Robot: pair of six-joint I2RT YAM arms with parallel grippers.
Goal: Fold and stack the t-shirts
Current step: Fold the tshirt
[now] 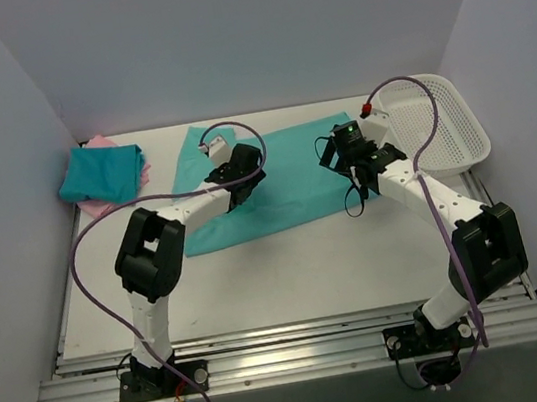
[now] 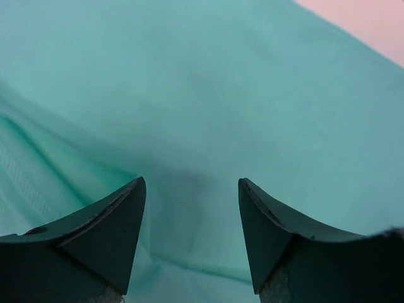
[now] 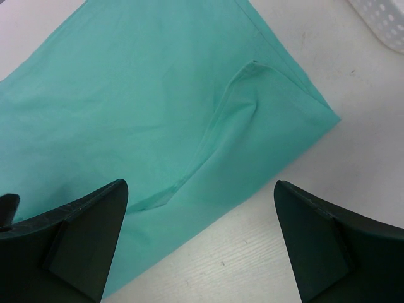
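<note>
1. Three shirts are lying on the table (image 1: 290, 279) as I am watching through the overhead camera. The light teal-green shirt (image 1: 291, 182) is lying spread flat across the far middle. The darker teal-blue shirt (image 1: 101, 173) is sitting folded at the far left, on top of the pink shirt (image 1: 97, 206), which is showing only along its edges.
2. I am seeing the left gripper (image 1: 242, 177) hanging over the left half of the light teal-green shirt. On its wrist camera the jaws are standing moderately apart with nothing between them, and green cloth is filling nearly the whole view beneath. I cannot tell whether the tips are touching the fabric.
3. I am seeing the right gripper (image 1: 347, 154) hovering at that shirt's right edge. Its jaws are standing spread wide and are holding nothing. Below them the shirt's near right corner is lying on the table with a raised crease running through it.
4. I am also seeing the white mesh basket (image 1: 439, 125) sitting at the far right, apart from the shirt.
</note>
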